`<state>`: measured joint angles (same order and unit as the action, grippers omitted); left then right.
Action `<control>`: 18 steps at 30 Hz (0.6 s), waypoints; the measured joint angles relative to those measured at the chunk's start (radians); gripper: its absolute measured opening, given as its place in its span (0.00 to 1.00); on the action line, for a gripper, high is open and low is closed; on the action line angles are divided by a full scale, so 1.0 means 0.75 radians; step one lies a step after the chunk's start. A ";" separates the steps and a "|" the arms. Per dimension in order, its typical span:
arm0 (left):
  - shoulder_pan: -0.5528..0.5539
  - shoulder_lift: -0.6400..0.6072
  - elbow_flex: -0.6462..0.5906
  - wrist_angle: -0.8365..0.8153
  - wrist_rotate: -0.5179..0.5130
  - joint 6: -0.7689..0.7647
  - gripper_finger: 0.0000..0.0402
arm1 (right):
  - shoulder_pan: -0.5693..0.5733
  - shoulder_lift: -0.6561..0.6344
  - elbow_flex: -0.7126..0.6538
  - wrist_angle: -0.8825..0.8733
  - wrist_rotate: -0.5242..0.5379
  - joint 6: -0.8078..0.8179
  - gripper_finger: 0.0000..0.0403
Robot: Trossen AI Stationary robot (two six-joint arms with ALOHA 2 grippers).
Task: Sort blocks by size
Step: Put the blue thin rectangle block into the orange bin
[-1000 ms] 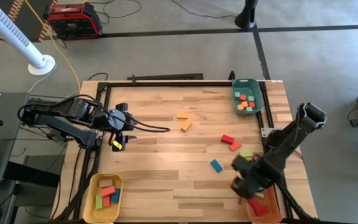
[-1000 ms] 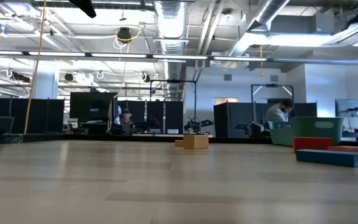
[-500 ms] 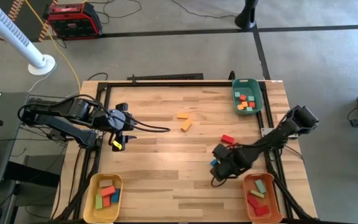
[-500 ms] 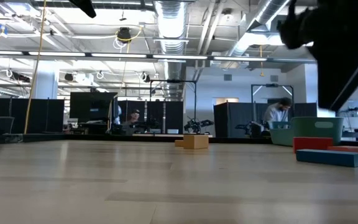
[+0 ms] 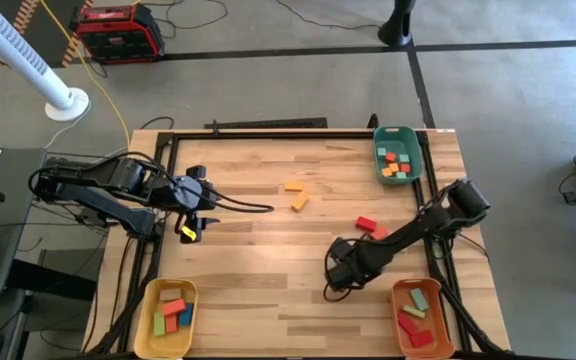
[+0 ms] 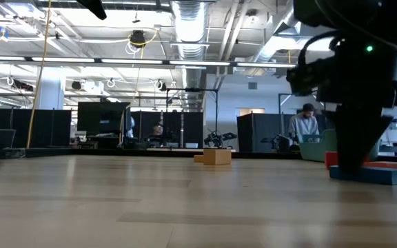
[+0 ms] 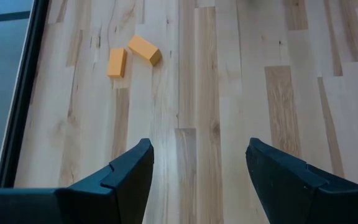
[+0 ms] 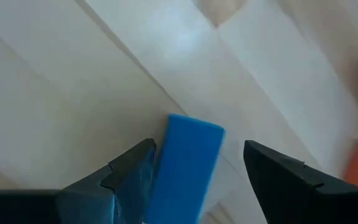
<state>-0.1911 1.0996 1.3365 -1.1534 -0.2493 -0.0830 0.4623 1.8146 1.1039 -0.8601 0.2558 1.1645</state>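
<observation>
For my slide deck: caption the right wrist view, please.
Open right gripper poised over a blue rectangular block lying on the pale wooden table.

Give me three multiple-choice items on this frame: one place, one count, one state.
1. Where is the green tray?
A. far right corner of the table
B. near left corner
C. table centre

2. How many orange blocks lie together mid-table?
A. one
B. two
C. four

3. How does the right gripper stand?
A. shut on a red block
B. open around the blue block
C. open over the yellow tray

Key: 1 A, it sits at that corner in the high view. 2 B, the two orange blocks lie side by side. 3 B, the right wrist view shows a finger on each side of the blue block.
</observation>
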 joint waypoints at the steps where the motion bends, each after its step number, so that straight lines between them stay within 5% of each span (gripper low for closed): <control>1: 0.000 0.000 0.000 0.000 0.000 0.000 0.61 | -0.001 0.008 -0.007 0.020 -0.001 -0.011 0.68; 12: 0.000 0.000 0.000 -0.001 0.000 0.000 0.61 | -0.006 -0.022 -0.179 0.282 -0.012 0.015 0.67; 18: 0.000 0.000 0.000 0.000 0.000 0.000 0.61 | 0.021 -0.020 -0.182 0.285 0.012 0.015 0.49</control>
<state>-0.1913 1.0996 1.3365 -1.1534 -0.2493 -0.0830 0.4780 1.8000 0.9674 -0.6466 0.2648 1.1759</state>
